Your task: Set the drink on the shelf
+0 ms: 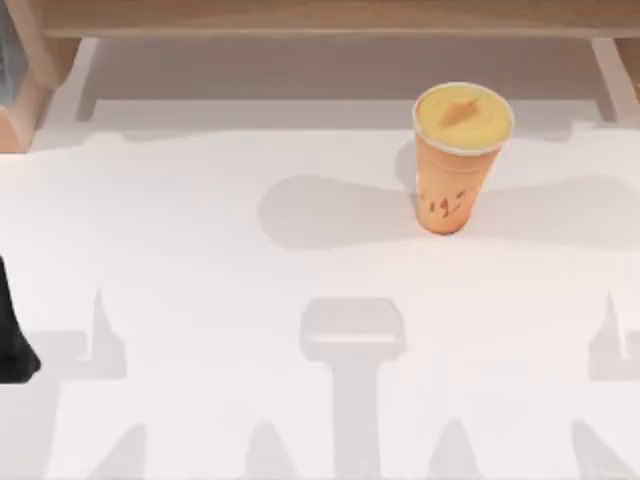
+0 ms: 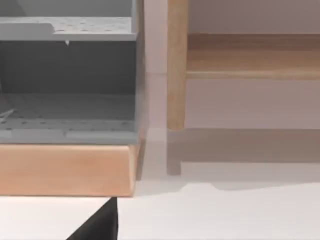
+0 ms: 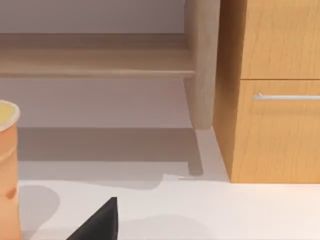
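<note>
The drink, a tapered orange cup with dark reddish marks and a yellow creamy top, stands upright on the white table right of centre, just in front of the shelf. The shelf is a long light-brown plank along the table's far edge, raised on wooden side supports. Part of my left arm is at the table's left edge, far from the cup. A dark part of my left gripper faces the shelf's left end. My right gripper is held above the table, with the drink off to one side.
A grey perforated rack in a wooden frame stands beside the shelf's left support. A wooden cabinet with a metal handle stands beside the right support. White tabletop stretches in front of the cup.
</note>
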### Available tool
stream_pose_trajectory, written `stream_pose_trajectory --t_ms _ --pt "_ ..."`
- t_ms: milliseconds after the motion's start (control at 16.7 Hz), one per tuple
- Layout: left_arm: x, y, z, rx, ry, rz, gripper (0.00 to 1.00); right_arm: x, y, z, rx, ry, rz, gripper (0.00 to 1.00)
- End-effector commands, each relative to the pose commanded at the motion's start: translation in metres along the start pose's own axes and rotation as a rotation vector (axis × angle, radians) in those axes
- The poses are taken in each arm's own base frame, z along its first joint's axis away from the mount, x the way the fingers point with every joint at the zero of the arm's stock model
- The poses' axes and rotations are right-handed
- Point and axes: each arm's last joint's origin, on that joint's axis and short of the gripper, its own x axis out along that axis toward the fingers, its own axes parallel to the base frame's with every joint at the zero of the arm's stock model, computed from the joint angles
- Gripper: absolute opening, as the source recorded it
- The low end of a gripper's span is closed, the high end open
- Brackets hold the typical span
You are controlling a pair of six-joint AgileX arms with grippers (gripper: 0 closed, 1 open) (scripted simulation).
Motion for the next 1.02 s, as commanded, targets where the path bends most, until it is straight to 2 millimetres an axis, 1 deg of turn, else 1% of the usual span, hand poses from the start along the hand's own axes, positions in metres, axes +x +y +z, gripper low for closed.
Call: stream_pose_trajectory --t_ms 240,420,540,660,780,900,1020 --pt "0.0 0.0 0.0 0.0 0.0 0.0 1.0 0.001 0.001 0.003 0.001 -0.005 0.003 1.0" --pt "0.0 0.0 0.0 0.0 0.0 0.0 1.0 0.007 0.005 0.014 0.004 -0.018 0.009 1.0" --pt "0.0 0.0 0.0 0.0 0.0 0.0 1.0 0.015 0.009 0.024 0.006 -0.025 0.011 1.0" --pt "0.0 0.0 0.0 0.0 0.0 0.0 1.0 0.027 0.016 0.034 0.008 -0.028 0.011 1.0" --pt "0.0 0.0 0.0 0.0 0.0 0.0 1.0 0.042 0.026 0.042 0.008 -0.028 0.01 1.0" --pt "0.0 0.0 0.0 0.0 0.0 0.0 1.0 0.062 0.04 0.046 0.008 -0.025 0.008 1.0" --pt "0.0 0.0 0.0 0.0 0.0 0.0 1.0 0.082 0.058 0.046 0.008 -0.023 0.006 1.0"
